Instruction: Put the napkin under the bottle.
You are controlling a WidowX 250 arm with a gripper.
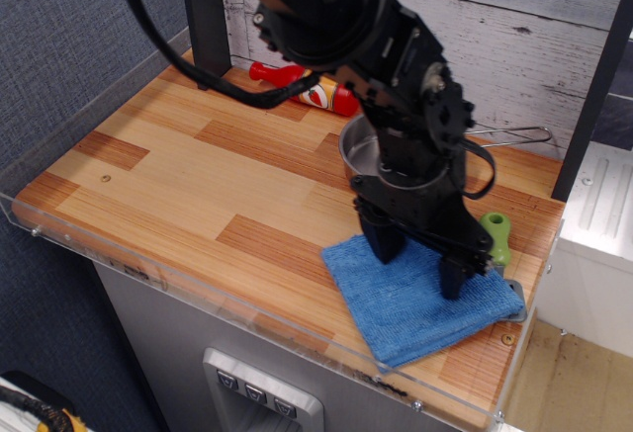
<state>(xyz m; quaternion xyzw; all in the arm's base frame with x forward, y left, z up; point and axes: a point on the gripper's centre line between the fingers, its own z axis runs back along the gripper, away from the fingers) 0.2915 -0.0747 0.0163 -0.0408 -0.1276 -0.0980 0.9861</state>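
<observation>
The napkin [410,303], a folded blue microfibre cloth, lies flat at the table's front right corner. The red hot-sauce bottle [316,90] lies on its side at the back of the table, partly hidden behind my arm. My gripper [417,262] is open, its two black fingers spread apart and pointing down, both tips resting on or just above the far half of the napkin. Nothing is held between the fingers.
A steel pan [361,147] with a long wire handle [514,135] stands right behind the gripper. A green object [496,235] lies at the napkin's right. A black post [206,17] stands at the back left. A clear plastic rim [148,264] edges the wooden table.
</observation>
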